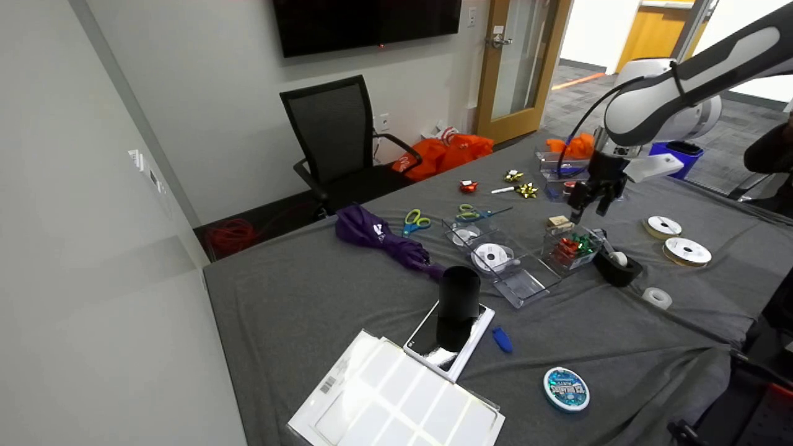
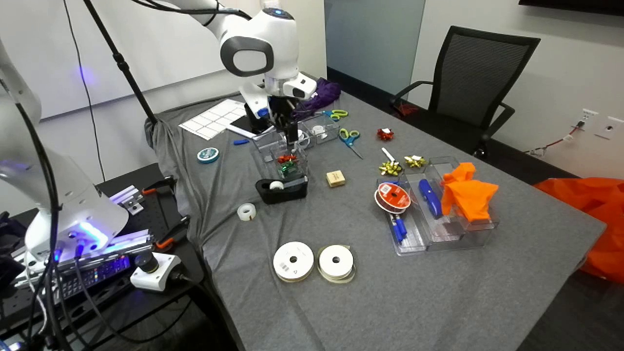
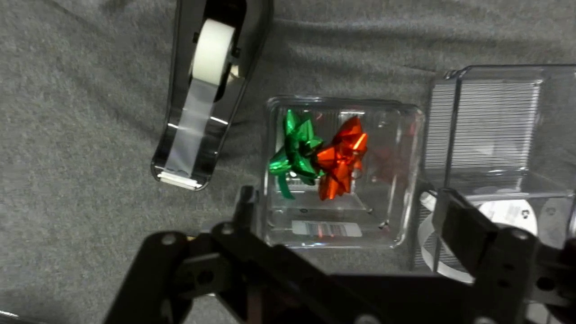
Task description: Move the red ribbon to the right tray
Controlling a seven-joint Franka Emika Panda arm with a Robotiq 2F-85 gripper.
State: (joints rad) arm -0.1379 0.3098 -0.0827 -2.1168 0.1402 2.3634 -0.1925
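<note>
A shiny red ribbon bow [image 3: 342,162] lies beside a green bow [image 3: 299,146] in a small clear box [image 3: 344,241]. The red bow shows in both exterior views [image 1: 565,249] [image 2: 286,158]. My gripper [image 3: 348,202] is open and empty. It hangs above the box, its fingers spread to either side of it in the wrist view; it also shows in both exterior views [image 1: 588,207] [image 2: 291,136]. Another red bow [image 2: 385,134] lies on the table. A clear tray [image 2: 412,248] holds a red ribbon spool [image 2: 394,196]. A second clear tray [image 1: 526,290] beside the box holds white spools.
A black tape dispenser [image 2: 282,192] stands close beside the box. A wooden block [image 2: 335,178], a tape roll [image 2: 246,211] and two ribbon spools [image 2: 293,262] [image 2: 336,263] lie on the table. Gold bows [image 2: 390,168], scissors [image 2: 349,139] and an orange cloth [image 2: 467,192] are farther off.
</note>
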